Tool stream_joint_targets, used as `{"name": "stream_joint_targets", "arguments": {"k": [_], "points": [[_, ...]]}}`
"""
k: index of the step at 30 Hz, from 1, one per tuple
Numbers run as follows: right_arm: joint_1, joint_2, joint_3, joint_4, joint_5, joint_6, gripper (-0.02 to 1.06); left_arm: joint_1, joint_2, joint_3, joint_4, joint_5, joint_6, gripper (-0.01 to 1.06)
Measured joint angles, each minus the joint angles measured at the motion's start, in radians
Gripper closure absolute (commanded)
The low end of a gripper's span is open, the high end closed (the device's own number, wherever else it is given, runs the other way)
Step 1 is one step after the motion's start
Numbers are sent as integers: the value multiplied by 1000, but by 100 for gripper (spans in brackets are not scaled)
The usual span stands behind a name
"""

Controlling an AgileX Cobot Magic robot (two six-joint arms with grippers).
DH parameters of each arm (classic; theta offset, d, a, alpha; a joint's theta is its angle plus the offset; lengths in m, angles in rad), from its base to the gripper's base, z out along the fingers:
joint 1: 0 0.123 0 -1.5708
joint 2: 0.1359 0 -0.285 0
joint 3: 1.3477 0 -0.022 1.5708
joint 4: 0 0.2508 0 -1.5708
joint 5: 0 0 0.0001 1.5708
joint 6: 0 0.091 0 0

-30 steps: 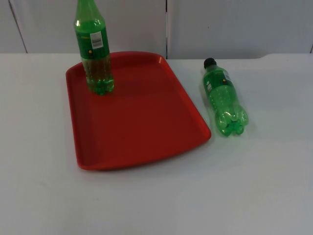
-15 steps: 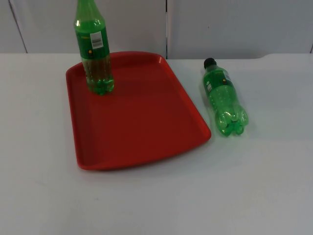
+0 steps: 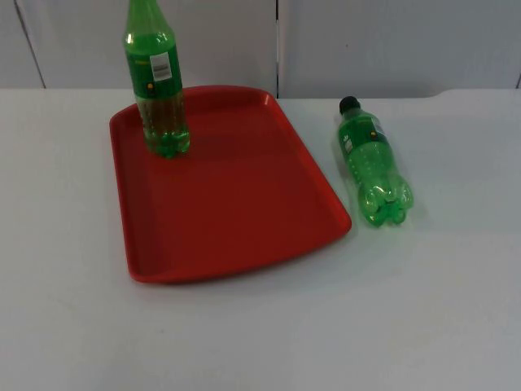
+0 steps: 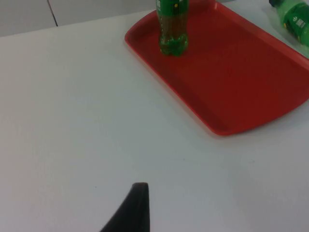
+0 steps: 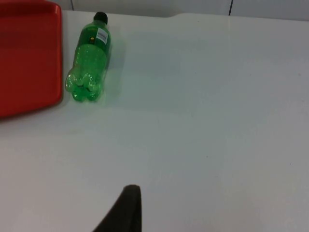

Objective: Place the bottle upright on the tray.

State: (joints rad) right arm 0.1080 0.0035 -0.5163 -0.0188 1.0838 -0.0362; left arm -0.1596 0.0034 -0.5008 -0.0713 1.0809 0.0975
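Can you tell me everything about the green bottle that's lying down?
The lying bottle is clear green plastic with a black cap and a small white label near its neck. Its bumpy, lobed bottom points toward the camera in the top view, and its cap points toward the grey wall. It rests on its side on the white table, just to the right of the red tray, close to the tray's edge but not touching it. Nothing holds it or touches it except the table.

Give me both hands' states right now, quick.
Left hand: empty, whether open or closed cannot be told; over bare table, short of the tray.
Right hand: empty, whether open or closed cannot be told; over bare table, away from the lying bottle.
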Motion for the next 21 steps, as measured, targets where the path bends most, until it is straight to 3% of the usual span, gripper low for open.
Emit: {"name": "stream_joint_targets", "arguments": {"k": [9,21], "points": [[0,12,-12,0,-4,0,-1,0,0,0,0,0,0,0],[0,423,-234,2,-142,16,0,0,0,0,0,0,0,0]]}}
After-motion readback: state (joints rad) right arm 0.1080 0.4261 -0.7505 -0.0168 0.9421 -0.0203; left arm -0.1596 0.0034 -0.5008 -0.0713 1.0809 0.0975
